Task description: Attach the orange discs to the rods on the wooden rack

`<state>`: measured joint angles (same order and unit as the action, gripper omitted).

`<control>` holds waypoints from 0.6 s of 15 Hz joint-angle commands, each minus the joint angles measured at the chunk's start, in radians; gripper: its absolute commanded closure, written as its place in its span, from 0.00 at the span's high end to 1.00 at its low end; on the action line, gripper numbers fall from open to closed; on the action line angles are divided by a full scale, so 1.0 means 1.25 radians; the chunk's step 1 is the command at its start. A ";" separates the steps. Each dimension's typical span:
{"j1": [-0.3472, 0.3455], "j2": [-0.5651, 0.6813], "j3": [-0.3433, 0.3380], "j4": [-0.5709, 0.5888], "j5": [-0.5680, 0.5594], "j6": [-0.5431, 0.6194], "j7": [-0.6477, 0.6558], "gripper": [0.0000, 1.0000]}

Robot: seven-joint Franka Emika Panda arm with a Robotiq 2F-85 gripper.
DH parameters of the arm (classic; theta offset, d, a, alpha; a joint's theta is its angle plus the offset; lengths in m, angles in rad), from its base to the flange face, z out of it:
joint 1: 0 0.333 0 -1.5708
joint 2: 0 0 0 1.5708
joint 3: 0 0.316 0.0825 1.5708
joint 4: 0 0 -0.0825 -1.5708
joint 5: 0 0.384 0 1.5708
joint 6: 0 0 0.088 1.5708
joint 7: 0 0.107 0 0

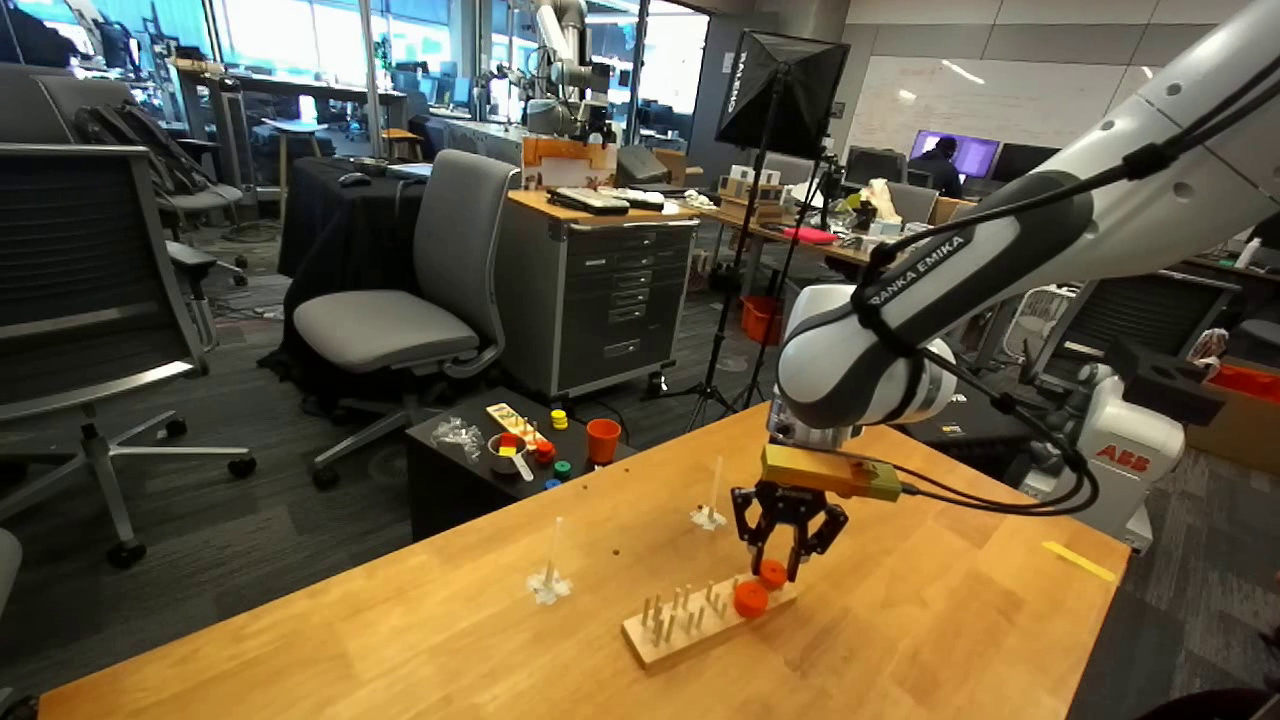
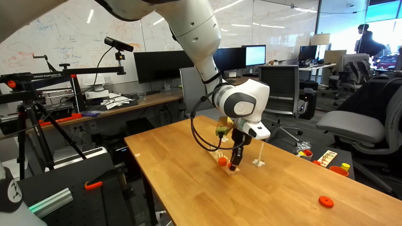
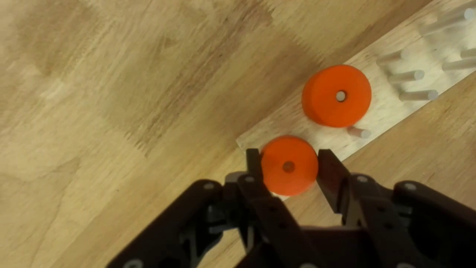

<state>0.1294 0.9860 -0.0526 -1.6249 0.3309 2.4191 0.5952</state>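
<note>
Clamping an orange disc [image 3: 289, 178] between the jaws, pressing on its rim from left and right in the wrist view. Holding it flat over the end of the wooden rack [image 3: 383, 111], at the right, far end in an exterior view. Leaving unclear any threading through the centre hole, and so leaving seated or hovering an open question.

Looking light, stiff and hard to break, probably plastic, and perhaps slipping on its smooth curved rim under an off-centre squeeze. Calling for a hold straight across the widest part, sparing the hole for lining up.

Sharing that end of the rack with a thicker disc [image 3: 331, 99], just beside but apart, showing a rod tip [image 3: 340, 96] in its hole. Probably needing only a small parting of the jaws there, for fear of nudging it. Facing bare rods [image 3: 418, 96] at right in the wrist view, standing close together and likely snagging any low sideways sweep.

Looking farther out, finding a pale upright post [image 1: 714, 488] taped to the desk [image 1: 400, 640], near the jaws on the left, far side in an exterior view, possibly obstructing a low exit that way. Finding another post [image 1: 554, 550] farther left, well apart. Spotting also a loose disc [image 2: 326, 201] lying flat on the desk at near right in an exterior view, well apart from the rack.
</note>
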 commanded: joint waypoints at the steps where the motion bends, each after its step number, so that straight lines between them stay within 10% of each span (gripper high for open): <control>1: -0.012 0.011 0.012 -0.006 -0.003 -0.006 0.001 0.17; 9: -0.001 0.009 0.015 -0.010 -0.007 0.002 -0.004 0.17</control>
<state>0.1296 0.9858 -0.0525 -1.6260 0.3308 2.4175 0.5941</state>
